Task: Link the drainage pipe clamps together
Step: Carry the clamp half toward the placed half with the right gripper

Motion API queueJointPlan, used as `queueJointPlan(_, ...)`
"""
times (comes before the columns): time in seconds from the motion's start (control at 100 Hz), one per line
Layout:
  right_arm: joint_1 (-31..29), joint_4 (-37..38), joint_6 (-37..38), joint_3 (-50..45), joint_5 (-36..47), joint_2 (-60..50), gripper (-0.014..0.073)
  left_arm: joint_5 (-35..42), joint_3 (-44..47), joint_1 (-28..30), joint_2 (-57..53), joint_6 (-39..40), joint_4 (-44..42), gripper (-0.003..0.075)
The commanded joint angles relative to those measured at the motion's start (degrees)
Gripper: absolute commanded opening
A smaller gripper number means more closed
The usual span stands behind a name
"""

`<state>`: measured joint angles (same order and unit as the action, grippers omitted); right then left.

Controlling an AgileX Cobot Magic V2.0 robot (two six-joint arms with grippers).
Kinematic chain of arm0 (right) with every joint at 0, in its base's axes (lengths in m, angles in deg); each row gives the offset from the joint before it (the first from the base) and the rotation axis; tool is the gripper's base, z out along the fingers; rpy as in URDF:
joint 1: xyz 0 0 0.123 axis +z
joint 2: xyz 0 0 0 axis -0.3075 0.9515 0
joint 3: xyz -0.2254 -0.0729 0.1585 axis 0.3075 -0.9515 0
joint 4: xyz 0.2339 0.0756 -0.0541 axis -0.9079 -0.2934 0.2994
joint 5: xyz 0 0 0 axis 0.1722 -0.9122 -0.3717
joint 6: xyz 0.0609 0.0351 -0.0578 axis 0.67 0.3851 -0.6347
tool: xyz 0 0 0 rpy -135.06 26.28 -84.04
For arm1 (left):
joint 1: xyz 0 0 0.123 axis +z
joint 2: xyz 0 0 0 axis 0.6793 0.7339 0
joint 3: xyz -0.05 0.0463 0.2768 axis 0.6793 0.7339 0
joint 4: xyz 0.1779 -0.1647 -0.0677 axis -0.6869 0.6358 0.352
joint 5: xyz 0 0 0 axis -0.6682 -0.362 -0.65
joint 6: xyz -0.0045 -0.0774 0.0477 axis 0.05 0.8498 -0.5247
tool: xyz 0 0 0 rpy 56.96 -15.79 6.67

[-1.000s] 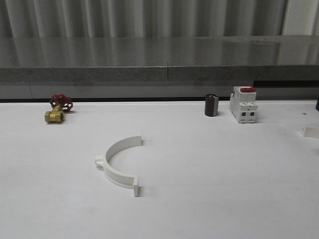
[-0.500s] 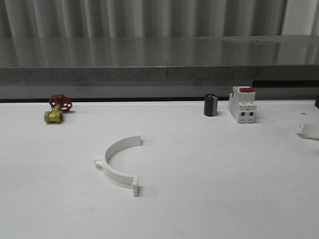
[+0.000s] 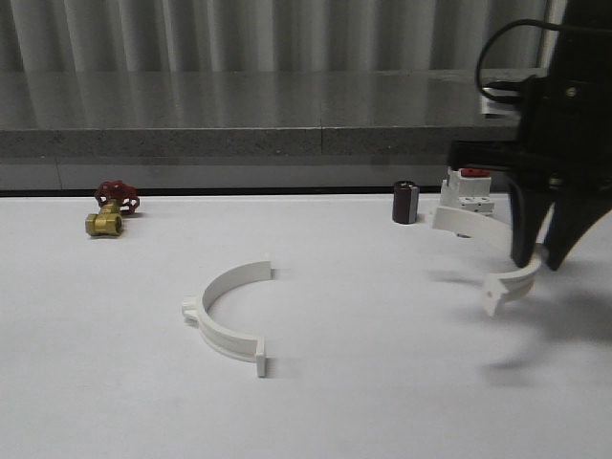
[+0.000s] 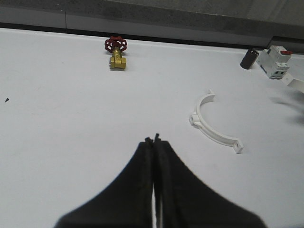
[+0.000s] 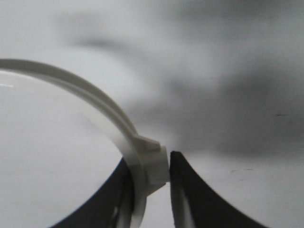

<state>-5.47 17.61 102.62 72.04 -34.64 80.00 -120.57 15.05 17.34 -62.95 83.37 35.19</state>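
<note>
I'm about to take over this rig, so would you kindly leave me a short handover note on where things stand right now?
Right gripper: shut on one clamp half, gripping it at its outer lug and holding it above the table on the right side, in front of the breaker.
Left gripper: shut, holding nothing, hovering over bare table.
The other clamp half lies flat near the table's centre, its open side facing right, untouched.
Done: one half picked up.
Left: carry the held half over, line up the end tabs of both halves, and press them together into a ring.
</note>
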Motion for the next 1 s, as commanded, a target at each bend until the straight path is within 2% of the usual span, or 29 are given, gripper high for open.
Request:
queueJointPlan(0.0,3.18,-0.31,2.36,1.55,0.70,-3.16,0.0125,3.98,-1.48,0.02,0.65,0.42,-0.47,-0.0020)
queueJointPlan(0.17,8.27,-0.31,6.22,1.55,1.75,-3.16,0.0125,3.98,-1.48,0.02,0.65,0.42,-0.47,-0.0020)
queueJointPlan(0.5,10.85,-3.38,10.71,2.44,5.14,-1.96,0.0125,3.98,-1.48,0.02,0.65,0.42,-0.47,-0.0020)
queueJointPlan(0.79,15.83,-0.12,13.32,11.04,0.72,5.90,0.0125,3.98,-1.48,0.02,0.65,0.42,-0.47,-0.0020)
queueJointPlan(0.99,17.05,0.03,15.58,13.55,1.84,8.86,0.0125,3.98,-1.48,0.02,0.65,0.42,-0.47,-0.0020)
